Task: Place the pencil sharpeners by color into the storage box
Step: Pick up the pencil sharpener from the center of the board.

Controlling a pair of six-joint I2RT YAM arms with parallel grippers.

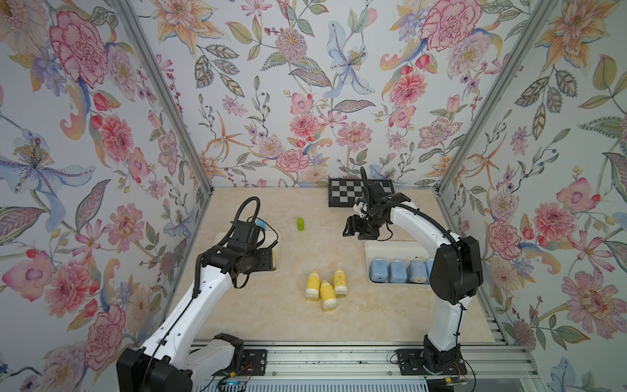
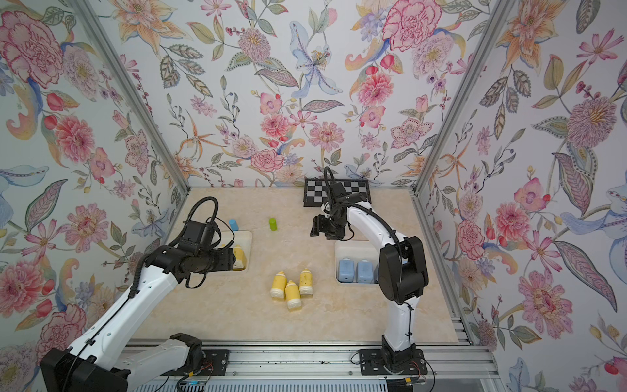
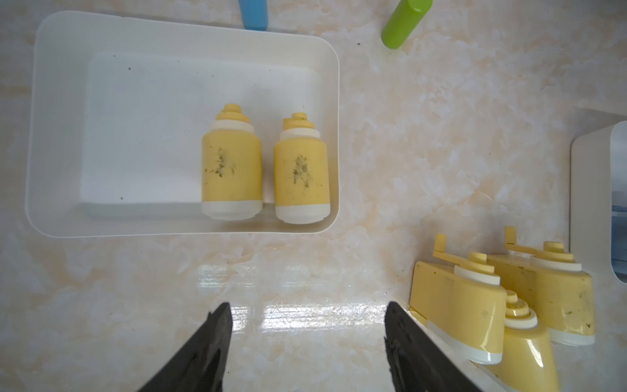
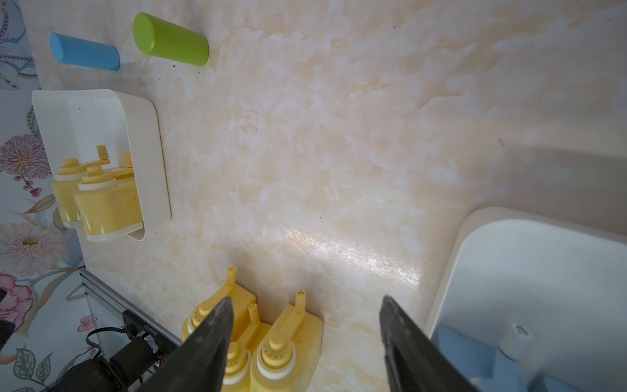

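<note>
Three yellow pencil sharpeners (image 1: pixel 325 288) lie together on the table's middle. Two more yellow ones (image 3: pixel 230 163) lie side by side in the left white storage box (image 3: pixel 34 135). Several light blue sharpeners (image 1: pixel 397 271) line the right white box (image 1: pixel 369 251), partly hidden behind my right arm. My left gripper (image 3: pixel 307 325) hangs open above bare table just in front of the left box, with nothing between its fingers. My right gripper (image 1: pixel 350 229) is raised just left of the right box, open and empty; in its wrist view the three loose yellow sharpeners (image 4: pixel 271 349) sit beside one finger.
A small green cylinder (image 1: pixel 300 224) and a small blue cylinder (image 2: pixel 233 224) stand behind the left box. A black-and-white checkerboard (image 1: pixel 346 197) lies at the back wall. Flowered walls close in three sides; an aluminium rail (image 1: pixel 339 359) runs along the front.
</note>
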